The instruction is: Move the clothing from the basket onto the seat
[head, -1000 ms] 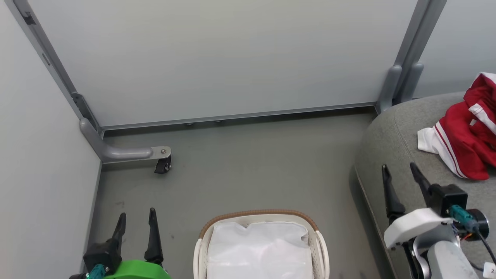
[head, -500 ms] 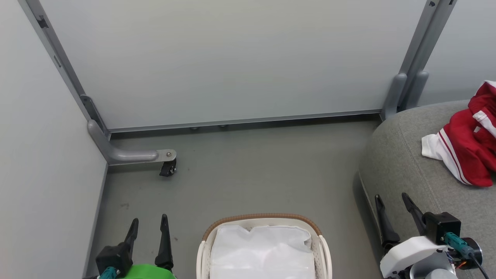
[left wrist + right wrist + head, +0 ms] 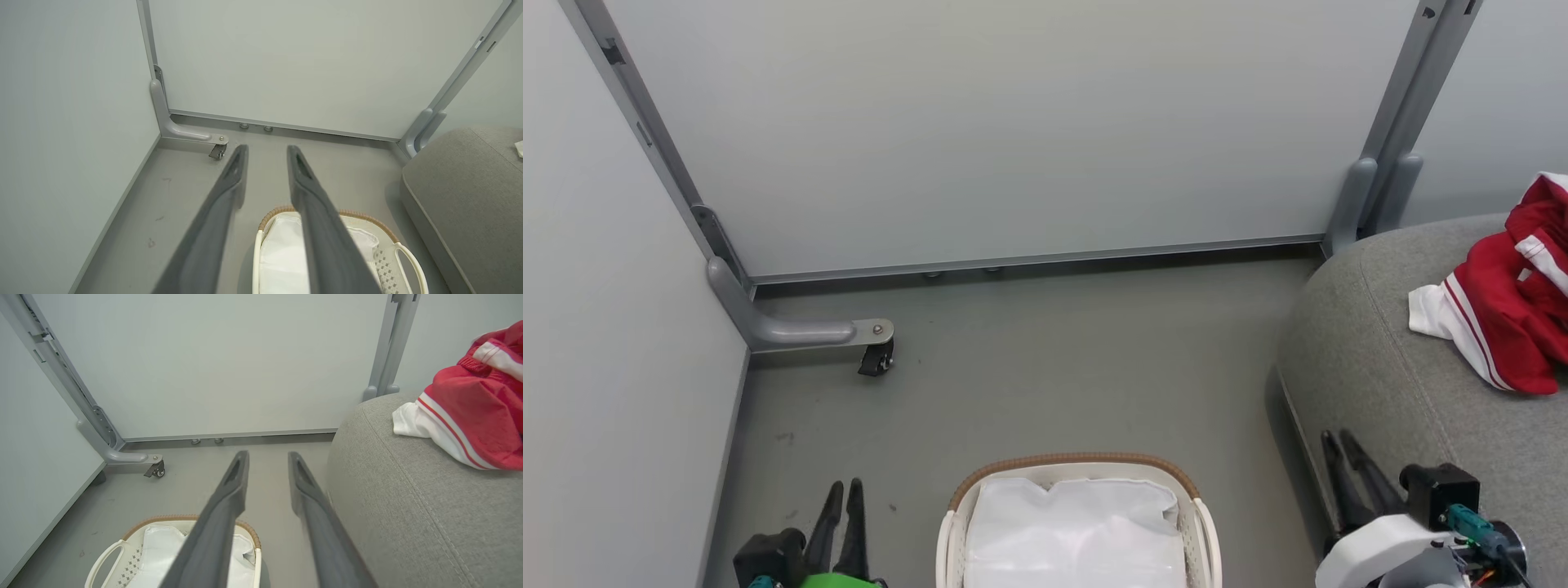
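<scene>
Clothing (image 3: 1515, 318) heaped on seat (image 3: 1372, 376), forward-right of right gripper (image 3: 1337, 437); left gripper (image 3: 845, 486) left of basket (image 3: 1078, 459); both slightly parted, empty.

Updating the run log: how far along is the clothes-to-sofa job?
Done, apparently: red clothing lies on the sofa seat; the basket shows its white liner, no red. In hand: nothing, left gripper and right gripper are empty. Left: likely nothing, though the basket's near end is cut off.

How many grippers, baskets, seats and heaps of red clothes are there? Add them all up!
grippers: 2 (left gripper, right gripper)
basket: 1
seat: 1
heap of red clothing: 1
total: 5
</scene>
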You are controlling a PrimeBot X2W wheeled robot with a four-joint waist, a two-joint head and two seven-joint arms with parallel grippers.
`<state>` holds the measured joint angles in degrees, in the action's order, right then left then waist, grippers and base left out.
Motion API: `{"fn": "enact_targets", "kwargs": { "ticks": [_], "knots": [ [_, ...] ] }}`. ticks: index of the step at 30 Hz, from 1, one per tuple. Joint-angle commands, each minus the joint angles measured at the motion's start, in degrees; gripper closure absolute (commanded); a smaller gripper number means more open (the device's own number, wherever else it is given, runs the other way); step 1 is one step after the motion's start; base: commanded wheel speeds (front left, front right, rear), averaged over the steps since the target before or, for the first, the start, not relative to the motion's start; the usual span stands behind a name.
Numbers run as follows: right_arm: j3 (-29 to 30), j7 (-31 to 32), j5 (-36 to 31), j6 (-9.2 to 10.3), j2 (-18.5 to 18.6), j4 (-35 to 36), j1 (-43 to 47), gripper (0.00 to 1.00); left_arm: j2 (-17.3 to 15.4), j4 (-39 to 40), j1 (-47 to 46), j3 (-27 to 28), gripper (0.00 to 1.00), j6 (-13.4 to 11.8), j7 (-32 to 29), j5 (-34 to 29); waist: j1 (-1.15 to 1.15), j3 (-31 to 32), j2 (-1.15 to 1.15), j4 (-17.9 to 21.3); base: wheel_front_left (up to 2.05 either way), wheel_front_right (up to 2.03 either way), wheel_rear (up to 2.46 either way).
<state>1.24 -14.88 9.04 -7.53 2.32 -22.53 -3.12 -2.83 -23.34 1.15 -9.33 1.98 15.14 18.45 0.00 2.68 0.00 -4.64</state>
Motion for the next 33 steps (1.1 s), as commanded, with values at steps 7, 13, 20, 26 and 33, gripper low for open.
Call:
{"fn": "enact_targets", "kwargs": {
  "ticks": [7, 13, 20, 26, 33],
  "knots": [
    [1.15, 2.71, 8.26, 0.0, 0.12, 0.48, -1.07, 1.0, -0.01, 0.94, -1.06, 1.75, 1.0, 0.57, -2.3, 7.45, 0.0, -0.16, 0.0, 0.27, 0.0, 0.0, 0.0],
    [1.21, 4.01, 14.68, 0.01, 0.17, 1.51, -1.0, 1.0, -0.01, 1.75, -1.6, 2.9, 1.0, 1.0, -3.88, 13.07, 0.0, -0.3, 0.0, 0.49, 0.0, 0.0, 0.0],
    [1.46, 5.57, 21.43, 0.01, 0.23, 2.4, -1.12, 1.0, -0.02, 2.59, -2.23, 4.14, 1.0, 1.45, -5.58, 19.01, 0.0, -0.45, 0.0, 0.74, 0.0, 0.0, 0.0],
    [1.78, 6.92, 26.86, 0.02, 0.27, 3.02, -1.32, 1.0, -0.03, 3.2, -2.75, 5.18, 1.0, 1.83, -6.99, 23.83, 0.0, -0.59, 0.0, 0.96, 0.0, 0.0, 0.0],
    [2.15, 8.45, 32.84, 0.02, 0.32, 3.65, -1.59, 1.0, -0.03, 3.89, -3.27, 6.34, 1.0, 2.23, -8.56, 29.11, 0.0, -0.75, 0.0, 1.22, 0.0, 0.0, 0.0]
  ]
}}
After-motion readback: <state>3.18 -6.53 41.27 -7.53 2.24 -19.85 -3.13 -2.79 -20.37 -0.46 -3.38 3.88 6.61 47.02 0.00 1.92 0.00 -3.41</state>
